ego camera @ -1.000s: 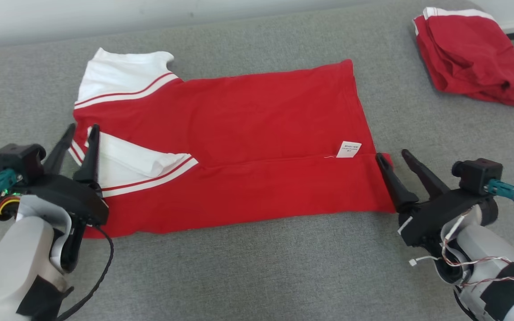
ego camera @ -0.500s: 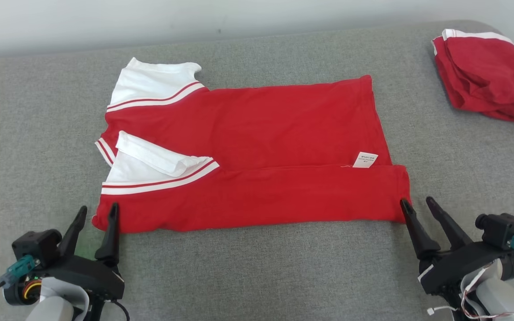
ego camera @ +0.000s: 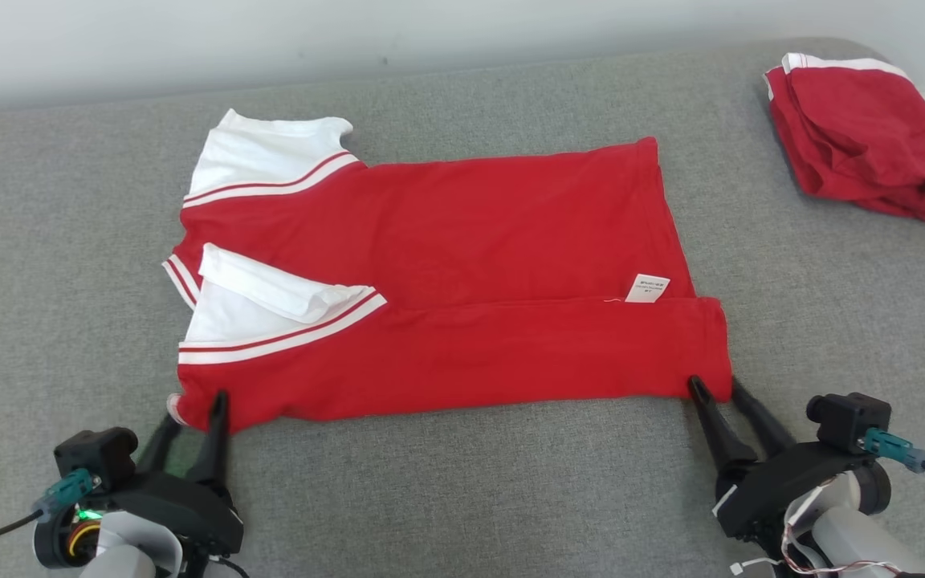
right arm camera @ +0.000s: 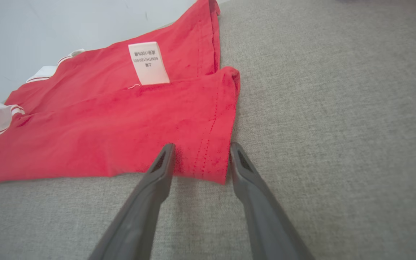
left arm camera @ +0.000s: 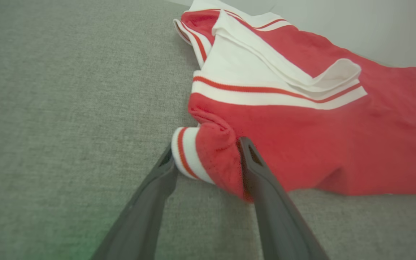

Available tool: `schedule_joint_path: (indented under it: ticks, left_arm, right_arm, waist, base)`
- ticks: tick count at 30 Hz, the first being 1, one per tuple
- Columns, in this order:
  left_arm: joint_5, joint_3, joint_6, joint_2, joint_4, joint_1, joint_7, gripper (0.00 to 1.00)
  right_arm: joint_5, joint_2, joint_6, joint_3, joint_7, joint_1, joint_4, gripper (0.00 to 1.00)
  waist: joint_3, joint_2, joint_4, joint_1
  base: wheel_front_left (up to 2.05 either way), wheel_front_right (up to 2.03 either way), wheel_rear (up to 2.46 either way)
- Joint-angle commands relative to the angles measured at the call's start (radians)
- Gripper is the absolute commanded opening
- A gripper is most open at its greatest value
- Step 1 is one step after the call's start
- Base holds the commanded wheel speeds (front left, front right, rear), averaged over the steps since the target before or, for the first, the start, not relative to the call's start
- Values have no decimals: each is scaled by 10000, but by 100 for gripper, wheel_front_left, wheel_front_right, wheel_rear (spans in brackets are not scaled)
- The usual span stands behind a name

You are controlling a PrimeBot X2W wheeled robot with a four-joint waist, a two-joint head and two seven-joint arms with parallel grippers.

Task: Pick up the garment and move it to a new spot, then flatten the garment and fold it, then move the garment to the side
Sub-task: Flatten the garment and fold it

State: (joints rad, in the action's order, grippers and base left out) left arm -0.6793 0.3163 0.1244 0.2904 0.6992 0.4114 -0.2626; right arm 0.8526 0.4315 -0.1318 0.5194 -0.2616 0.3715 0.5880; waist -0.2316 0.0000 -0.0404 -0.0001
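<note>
**While the red T-shirt (ego camera: 446, 265) lies spread out, both grippers straddle its near corners**

As the head view has it, the T-shirt sits mid-way across the grey fabric surface (ego camera: 462, 498). Its near long edge is folded over toward 12 o'clock, and one white sleeve (ego camera: 246, 317) is doubled on top at the 9 o'clock end.

The left gripper (ego camera: 197, 408) stands at 7 o'clock of the shirt with its fingers parted. The left wrist view shows that gripper (left arm camera: 206, 148) with the bunched, white-banded corner filling the gap. One finger lies against the red cloth and the other touches the white band, and the cloth is not clamped.

The right gripper (ego camera: 715, 384), at 5 o'clock of the shirt, is spread likewise. In the right wrist view this gripper (right arm camera: 201, 146) has the stitched hem corner between its tips, unpinched.

A white care label (ego camera: 647, 287) lies just beyond that corner, toward 12 o'clock. A second red garment (ego camera: 864, 136), loosely folded, rests well apart at 2 o'clock.
</note>
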Motion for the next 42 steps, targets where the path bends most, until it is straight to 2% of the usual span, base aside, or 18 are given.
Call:
schedule_joint_path:
  ticks: [1,7,15,22,27,28,29,30,36,42]
  left_arm:
    - [-67,32,44,-40,87,10,-28,0]
    - [-167,16,45,-154,89,-244,-30,0]
    - [-184,-764,47,-393,-1398,-2070,-29,0]
    - [-9,-1226,-260,-698,-2598,-3730,-31,0]
    - [207,-1303,-376,-632,-2803,-4094,-31,0]
    - [320,-1279,-364,-650,-2858,-4058,-31,16]
    - [538,-1168,-330,-590,-2843,-4061,-31,55]
    - [726,-1126,-362,-551,-2868,-4071,-31,100]
    - [1384,-2095,-432,-919,-3860,-4388,-31,100]
    - [3400,-3450,-627,-1516,-5449,-4659,-30,100]
  right_arm:
    - [49,-97,27,43,-35,97,81,0]
    - [191,-140,27,-67,-39,38,237,0]
    - [109,319,27,-958,-40,-1262,-713,0]
    - [72,308,27,-1475,-40,-2683,-1516,0]
    - [-21,137,27,-1657,112,-3203,-1682,0]
    - [-106,100,27,-1707,90,-3238,-1673,42]
    - [-94,-6,27,-1788,81,-3249,-1697,95]
    - [-174,-63,27,-1915,65,-3251,-1712,100]
    - [-1048,-435,27,-2876,-23,-3284,-2314,100]
    - [-2634,-1341,27,-4146,-35,-3482,-3709,100]
  waist:
    - [43,0,26,1]
    - [445,0,228,1]
    - [1035,0,331,1]
    - [1216,0,464,1]
    - [1224,0,618,1]
    - [1247,0,656,1]
    - [1273,0,670,1]
    - [1306,0,679,1]
    - [1482,0,718,1]
    - [1615,0,789,1]
  base:
    - [0,0,0]
    - [0,0,0]
    - [0,0,0]
    - [0,0,0]
    - [0,0,0]
    - [0,0,0]
    - [0,0,0]
    - [0,0,0]
    - [0,0,0]
    - [0,0,0]
